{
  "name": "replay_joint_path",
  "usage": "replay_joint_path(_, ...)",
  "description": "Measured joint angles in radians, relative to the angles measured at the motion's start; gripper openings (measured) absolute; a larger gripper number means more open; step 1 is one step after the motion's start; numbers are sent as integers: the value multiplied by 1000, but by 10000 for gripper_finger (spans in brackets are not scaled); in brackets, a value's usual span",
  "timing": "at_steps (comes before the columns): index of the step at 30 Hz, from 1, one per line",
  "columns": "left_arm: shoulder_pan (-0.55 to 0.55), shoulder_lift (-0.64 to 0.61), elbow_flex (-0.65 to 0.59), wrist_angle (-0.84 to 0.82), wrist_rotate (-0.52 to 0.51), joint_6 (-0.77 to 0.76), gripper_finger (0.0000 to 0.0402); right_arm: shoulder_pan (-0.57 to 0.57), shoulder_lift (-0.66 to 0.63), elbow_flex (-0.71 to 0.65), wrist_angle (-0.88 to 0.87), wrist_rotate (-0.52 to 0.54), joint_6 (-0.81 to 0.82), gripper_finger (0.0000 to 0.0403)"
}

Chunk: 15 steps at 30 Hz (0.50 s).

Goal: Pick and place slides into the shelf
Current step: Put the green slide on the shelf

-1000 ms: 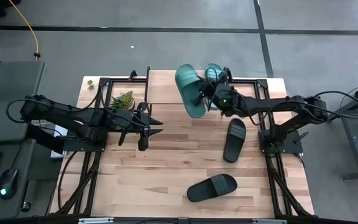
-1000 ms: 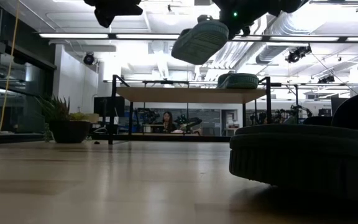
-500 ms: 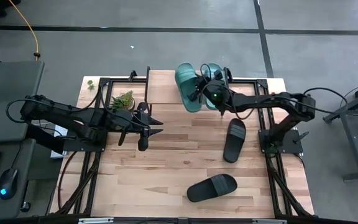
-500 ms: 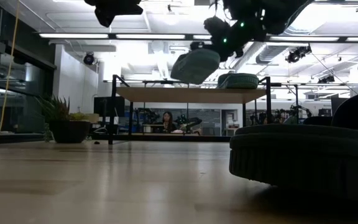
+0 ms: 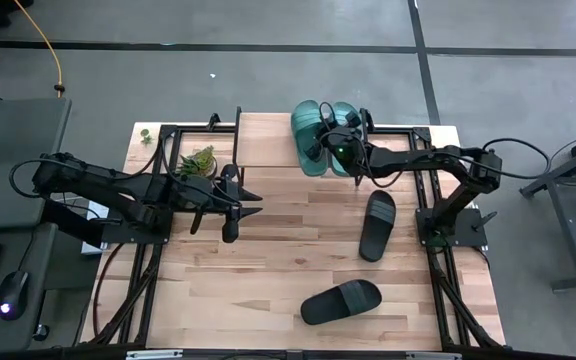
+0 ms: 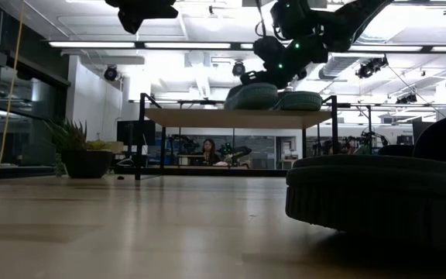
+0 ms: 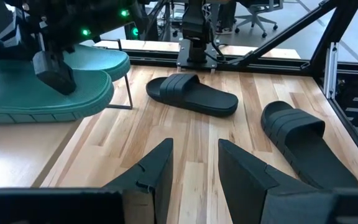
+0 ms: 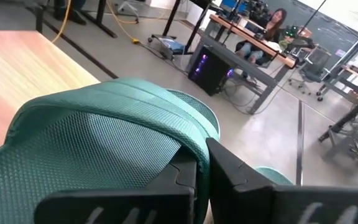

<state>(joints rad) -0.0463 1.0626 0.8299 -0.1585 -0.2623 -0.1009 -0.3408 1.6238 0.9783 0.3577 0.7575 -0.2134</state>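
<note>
The right gripper (image 5: 330, 143) is clenched on the strap of a teal slide (image 5: 308, 135) resting on the shelf (image 6: 238, 118) beside the other teal slide (image 5: 346, 128), two black slides (image 5: 376, 224) lie on the tabletop (image 5: 268, 260), and the left gripper (image 5: 236, 205) hovers part-open, empty.

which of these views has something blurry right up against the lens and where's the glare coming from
Low view: a black slide looms soft and dark at the right edge, and bright ceiling lights put the arms and shelf in silhouette. Right wrist view: the teal slide fills the lower left of the frame, slightly soft. High view: even light, no glare.
</note>
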Motion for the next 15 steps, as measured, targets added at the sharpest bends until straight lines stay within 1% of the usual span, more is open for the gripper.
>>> replay_joint_path(6,0,0,0,0,0,0,113,0,0,0,-3,36,-35,0)
replay_joint_path(15,0,0,0,-1,0,0,113,0,-2,0,-33,62,-48,0)
